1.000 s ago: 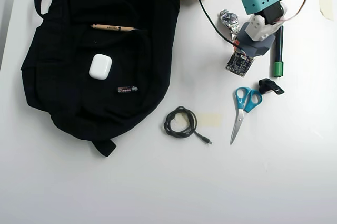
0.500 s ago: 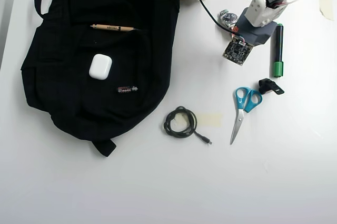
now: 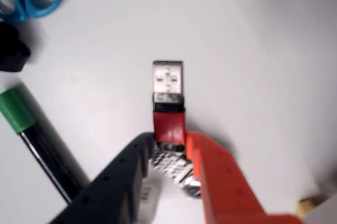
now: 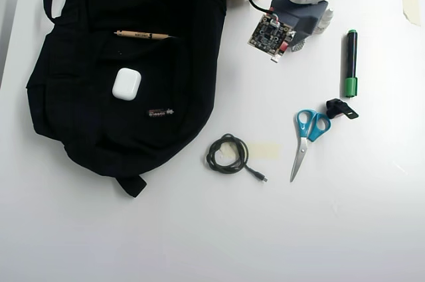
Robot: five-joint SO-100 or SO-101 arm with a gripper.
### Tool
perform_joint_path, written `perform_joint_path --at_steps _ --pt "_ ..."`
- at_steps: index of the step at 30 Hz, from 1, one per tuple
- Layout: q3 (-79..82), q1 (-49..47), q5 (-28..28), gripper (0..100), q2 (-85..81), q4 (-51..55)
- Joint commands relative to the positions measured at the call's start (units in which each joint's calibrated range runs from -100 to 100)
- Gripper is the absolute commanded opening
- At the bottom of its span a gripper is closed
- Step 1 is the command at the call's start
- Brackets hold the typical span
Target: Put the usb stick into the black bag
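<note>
In the wrist view my gripper (image 3: 168, 142) is shut on the usb stick (image 3: 168, 121). Its black finger (image 3: 126, 176) and orange finger (image 3: 216, 182) pinch the red body, and the silver metal end points away from me over the white table. A silvery patterned bit lies on the table below, seen between the fingers. In the overhead view the black bag (image 4: 99, 116) lies flat at the far left, well away from my arm (image 4: 302, 3) at the top right. The stick's red body and metal end show there beside the arm's circuit board.
A pencil (image 4: 143, 34), a white case (image 4: 126, 84) and a small battery (image 4: 160, 113) lie on the bag. Blue scissors (image 4: 307, 136), a green-and-black marker (image 4: 350, 63), a black clip (image 4: 340, 109) and a coiled cable (image 4: 229, 154) lie on the white table.
</note>
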Motion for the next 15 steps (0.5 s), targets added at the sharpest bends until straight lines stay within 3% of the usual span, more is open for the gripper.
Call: perform_joint_path --at_steps 1,15 --pt "-1.82 5.78 3.98 2 -4.88 2.15" --pt "-10.00 32.71 18.35 2 -5.63 5.08"
